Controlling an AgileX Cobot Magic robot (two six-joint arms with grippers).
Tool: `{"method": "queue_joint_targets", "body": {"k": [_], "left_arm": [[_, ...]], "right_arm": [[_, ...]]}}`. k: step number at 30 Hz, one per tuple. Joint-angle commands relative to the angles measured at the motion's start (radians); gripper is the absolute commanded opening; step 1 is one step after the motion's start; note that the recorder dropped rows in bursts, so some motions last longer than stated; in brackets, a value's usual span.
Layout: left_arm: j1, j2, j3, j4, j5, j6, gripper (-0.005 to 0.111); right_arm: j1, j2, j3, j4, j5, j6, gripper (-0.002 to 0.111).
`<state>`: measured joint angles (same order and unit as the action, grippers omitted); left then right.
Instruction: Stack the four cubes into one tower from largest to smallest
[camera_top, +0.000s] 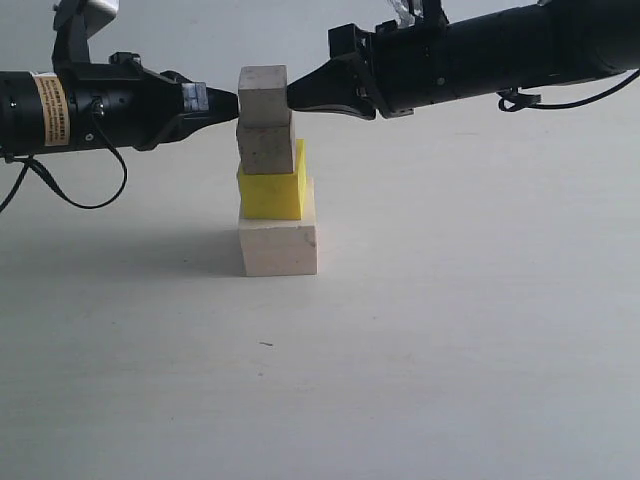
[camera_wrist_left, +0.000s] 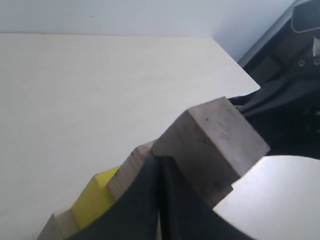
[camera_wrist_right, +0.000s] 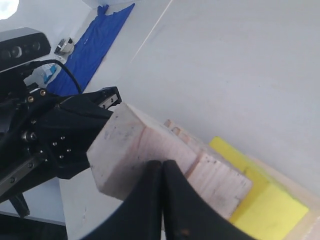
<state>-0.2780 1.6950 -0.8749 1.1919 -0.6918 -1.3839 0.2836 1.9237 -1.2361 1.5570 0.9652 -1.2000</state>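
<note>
Both arms extend nearly level from opposite sides of the exterior view. The left arm (camera_top: 90, 105) carries the left end effector (camera_top: 228, 101), jaws closed flat together into one pointed tip. The right arm (camera_top: 520, 50) slopes slightly down to the right end effector (camera_top: 296, 95), likewise closed. The tips face each other at similar height, apart.

Four cubes (camera_top: 278, 250) (camera_top: 270, 194) (camera_top: 265, 148) (camera_top: 263, 92), two seemingly alike; two hands (camera_top: 232, 101) (camera_top: 292, 96).
</note>
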Motion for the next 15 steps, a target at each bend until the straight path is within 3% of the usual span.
{"method": "queue_joint_targets", "body": {"k": [1,15], "left_arm": [[0.0,-0.013,-0.008,0.004,-0.009,-0.003,0.0],[0.0,-0.014,-0.008,0.015,0.013,-0.003,0.0]], "right_arm": [[0.001,0.01,-0.007,0.045,0.009,-0.046,0.0],[-0.001,0.001,-0.007,0.041,0.0,-0.052,0.0]]}}
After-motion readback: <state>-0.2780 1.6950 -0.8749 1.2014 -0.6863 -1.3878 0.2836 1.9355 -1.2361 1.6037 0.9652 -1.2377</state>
